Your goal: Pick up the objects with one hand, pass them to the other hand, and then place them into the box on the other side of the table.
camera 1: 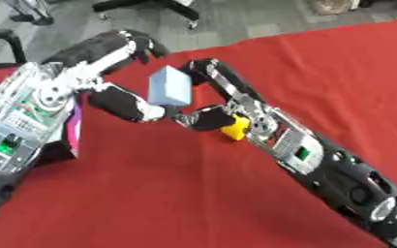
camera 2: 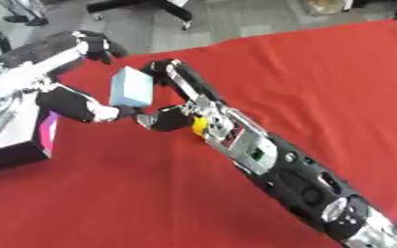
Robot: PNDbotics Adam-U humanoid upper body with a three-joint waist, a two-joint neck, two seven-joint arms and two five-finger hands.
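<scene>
A light blue block point(camera 1: 169, 87) hangs above the red table between both hands. My right hand point(camera 1: 212, 76) reaches in from the lower right, fingers curled against the block's right side and thumb point(camera 1: 199, 118) below it. My left hand point(camera 1: 117, 102) comes in from the left. Its lower part touches the block's bottom left corner, while its upper fingers point(camera 1: 143, 44) are spread well clear above the block. A small yellow object point(camera 1: 234, 130) lies on the cloth just under the right wrist, partly hidden.
A dark box with a magenta side point(camera 1: 72, 130) sits at the left edge, partly under my left forearm. The red table's far edge point(camera 1: 261, 38) runs diagonally, with grey floor and chair bases point(camera 1: 151, 7) beyond it.
</scene>
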